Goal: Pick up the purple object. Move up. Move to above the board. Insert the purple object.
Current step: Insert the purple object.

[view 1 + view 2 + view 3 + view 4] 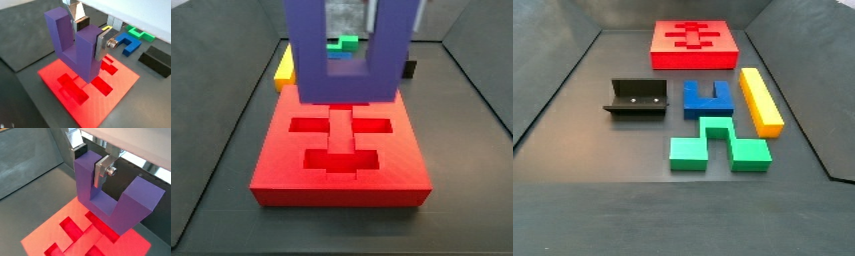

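My gripper (pixel 91 38) is shut on one prong of the purple object (pixel 65 41), a matte U-shaped block held with its prongs up. Both wrist views show the silver fingers (pixel 102 172) clamping that prong. The block hangs above the board (pixel 101 108), a flat red slab with cross and bar recesses, and is apart from it. In a side view the purple object (pixel 342 86) hovers over the far part of the board (pixel 278 152). The other side view shows the board (pixel 665 56) at the far end; the gripper and block are out of that view.
Beside the board lie a blue block (pixel 708 97), a long yellow bar (pixel 760 100) and a green block (pixel 716 143). The dark fixture (pixel 636 97) stands left of the blue block. Grey walls ring the floor.
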